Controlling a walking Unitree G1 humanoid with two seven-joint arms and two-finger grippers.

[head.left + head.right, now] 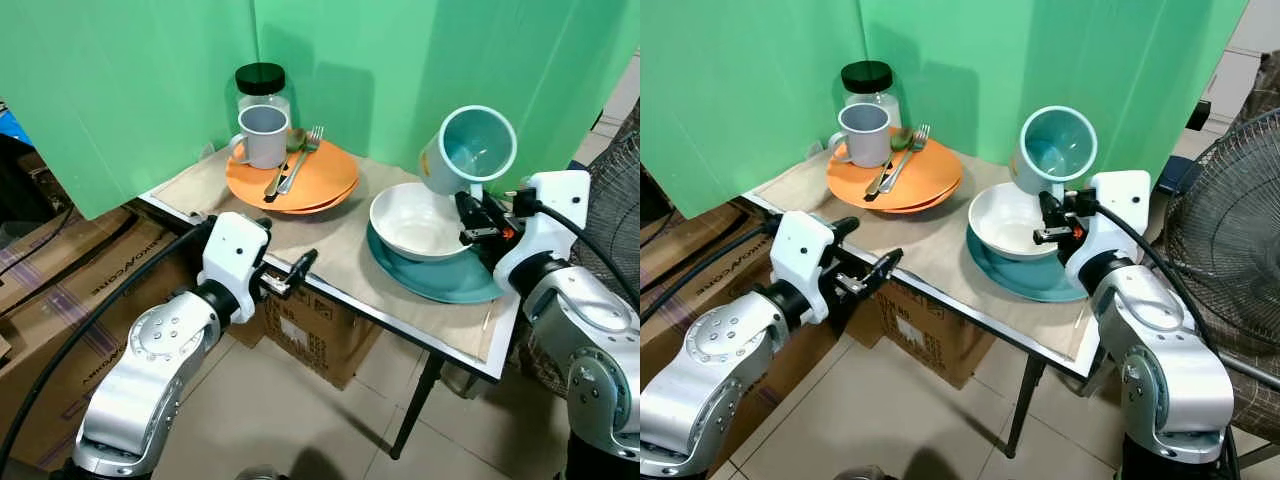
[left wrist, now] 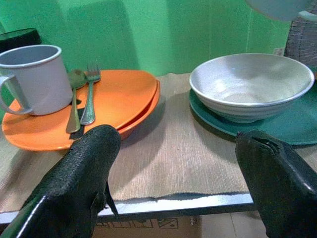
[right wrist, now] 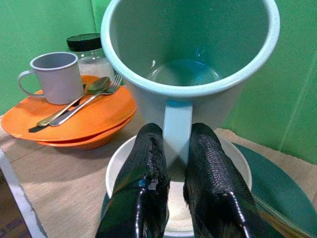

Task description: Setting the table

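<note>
My right gripper (image 1: 470, 205) is shut on the handle of a pale teal mug (image 1: 466, 150), held tilted above a white bowl (image 1: 418, 223) that sits on a teal plate (image 1: 440, 275). In the right wrist view both fingers (image 3: 148, 168) pinch the mug (image 3: 190, 54) handle. At the table's back left, stacked orange plates (image 1: 300, 185) carry a grey mug (image 1: 262, 135), a fork (image 1: 301, 158) and a spoon (image 1: 283, 165). My left gripper (image 1: 285, 278) is open at the table's front edge, with nothing between its fingers (image 2: 84, 173).
A black-lidded glass jar (image 1: 261, 88) stands behind the grey mug. A beige mat (image 1: 330, 240) covers the table. Green cloth hangs behind. Cardboard boxes (image 1: 310, 335) sit under and left of the table, and a fan (image 1: 1230, 240) stands at the right.
</note>
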